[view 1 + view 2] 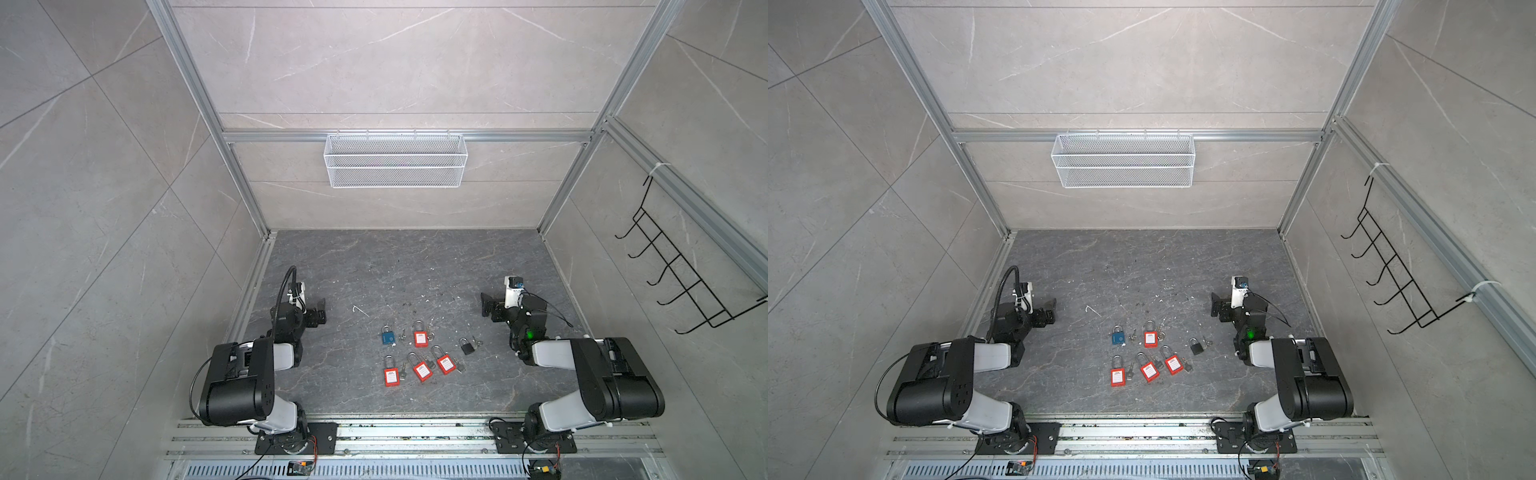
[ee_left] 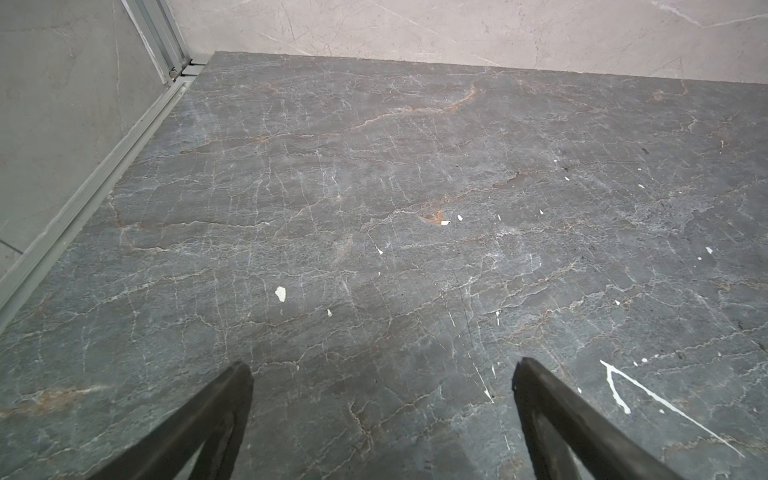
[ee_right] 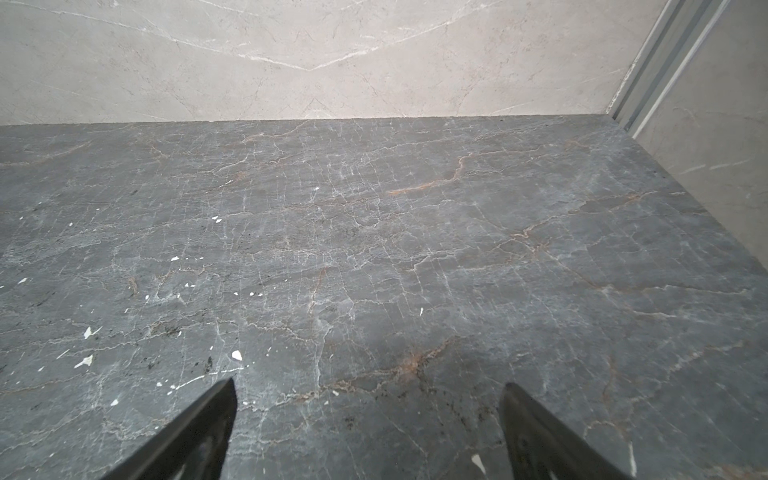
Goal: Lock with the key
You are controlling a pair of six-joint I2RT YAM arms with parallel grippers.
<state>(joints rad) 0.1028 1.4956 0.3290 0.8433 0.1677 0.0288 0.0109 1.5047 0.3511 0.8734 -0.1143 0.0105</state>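
Several red padlocks [image 1: 420, 335], a blue padlock [image 1: 388, 335] and a black padlock [image 1: 466, 346] lie in a cluster on the dark stone floor, seen in both top views. Small silver keys lie beside them, one key [image 1: 402, 335] next to the blue padlock [image 1: 1118, 336]. My left gripper [image 1: 321, 309] hovers open, left of and behind the cluster. My right gripper [image 1: 485, 305] hovers open to the right of it. The left wrist view shows the left gripper [image 2: 380, 370] with only bare floor between its fingers. The right gripper [image 3: 368, 388] likewise holds nothing. No padlock or key appears in either wrist view.
A white mesh basket [image 1: 395, 160] hangs on the back wall rail. A black wire hook rack [image 1: 681, 270] hangs on the right wall. Aluminium frame posts [image 1: 245, 199] and grey walls close in the floor [image 1: 415, 266], which carries white flecks.
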